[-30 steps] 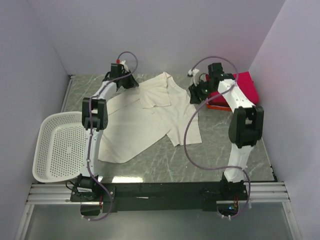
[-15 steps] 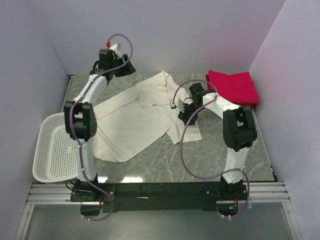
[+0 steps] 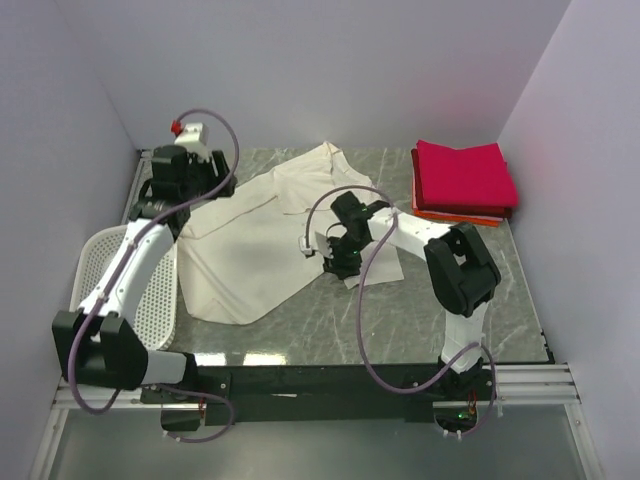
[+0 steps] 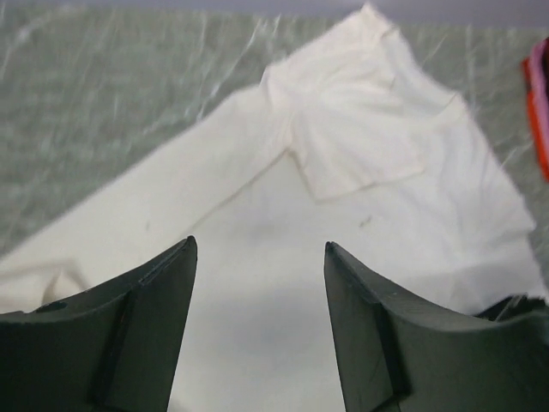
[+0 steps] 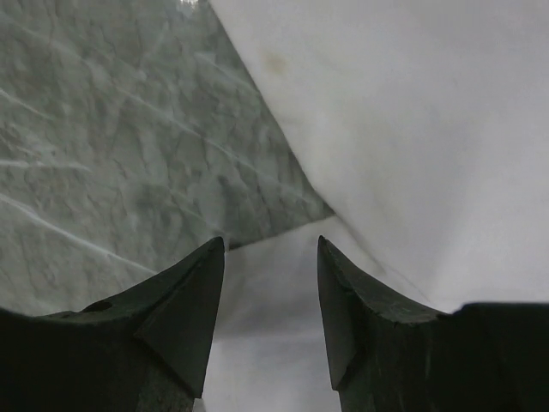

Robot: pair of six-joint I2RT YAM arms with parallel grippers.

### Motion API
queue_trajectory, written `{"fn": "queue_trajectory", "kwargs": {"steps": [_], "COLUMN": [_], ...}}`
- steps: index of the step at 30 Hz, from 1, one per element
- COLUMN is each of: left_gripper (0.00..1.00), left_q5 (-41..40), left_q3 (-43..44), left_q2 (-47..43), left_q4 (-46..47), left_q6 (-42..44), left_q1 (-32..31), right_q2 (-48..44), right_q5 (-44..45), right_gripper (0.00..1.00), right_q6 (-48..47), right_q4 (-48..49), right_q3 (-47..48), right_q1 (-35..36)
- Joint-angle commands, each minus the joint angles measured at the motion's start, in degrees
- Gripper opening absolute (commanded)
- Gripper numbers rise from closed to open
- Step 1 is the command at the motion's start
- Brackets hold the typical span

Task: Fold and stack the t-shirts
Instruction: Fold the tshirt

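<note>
Both parted: left claw [image 4: 259, 244] newly off cream t-shirt [image 3: 250, 250], right claw [image 5: 270, 241] over hem.

Matt cream cloth t-shirt [image 3: 250, 262], glossy marbled table [image 3: 330, 332], perforated plastic basket [image 3: 152, 306]

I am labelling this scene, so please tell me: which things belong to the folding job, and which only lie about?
Job: cream-white t-shirt; crimson-pink folded t-shirt; orange-red t-shirt under it.
Lying about: white perforated basket.
</note>
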Motion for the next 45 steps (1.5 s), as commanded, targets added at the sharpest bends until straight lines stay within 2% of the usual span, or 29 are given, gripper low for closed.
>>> {"fn": "queue_trajectory", "kwargs": {"steps": [1,5,10,13,17,18,21,25,29,40,43,44,45], "left_gripper": [0.66,0.66,0.66,0.66,0.66,0.66,0.66,0.66,0.65,0.65,0.65,0.65,0.65], "left_q5": [-2.9,-2.1,-1.5,-1.4,-1.1,-1.1,-1.8,-1.6,-1.4,-1.0,-0.8,-0.7,-0.7], "left_q3": [-8.6,-15.5,-18.8,-19.2,-19.8,-19.9,-20.0,-19.9,-19.9,-19.9,-20.0,-20.2,-20.1], "left_q2": [-8.6,-12.6,-13.6,-13.7,-13.8,-13.9,-14.3,-14.3,-13.9,-14.2,-14.3,-14.3,-14.3], "left_q4": [-0.9,-0.5,-0.4,0.1,0.1,-0.1,-0.2,-0.3,-0.7,-0.6,-0.5,-0.3,-0.3], "left_q6": [2.1,2.3,2.0,1.7,1.7,1.8,2.3,2.6,3.0,3.0,2.9,2.8,2.8], "left_q1": [0.0,-0.1,0.0,0.0,0.0,0.0,0.0,0.0,0.0,0.0,0.0,0.0,0.0], "right_q2": [1.0,4.1,3.2,7.8,15.7,18.4,21.5,26.5,30.4,32.9,32.8,33.3,33.4], "right_q5": [3.3,6.6,0.1,1.6,9.0,13.0,16.7,17.6,15.7,9.7,10.1,10.1,10.5], "right_gripper": [0.54,0.54,0.53,0.5,0.46,0.46,0.52,0.58,0.58,0.48,0.36,0.21,0.14], "right_q6": [5.4,6.8,5.4,11.9,23.7,28.1,32.7,38.9,41.1,43.1,43.6,43.7,44.2], "right_q4": [3.5,2.8,-2.4,-2.8,-3.5,-3.1,-3.2,-4.4,-7.2,-13.6,-13.7,-14.1,-14.2], "right_q3": [1.5,5.8,11.2,18.8,30.9,32.3,36.7,42.8,47.6,51.8,51.9,52.2,52.5], "right_q1": [0.3,-0.1,-4.6,-9.7,-14.5,-15.8,-18.7,-21.1,-22.6,-22.9,-22.9,-23.0,-23.1]}}
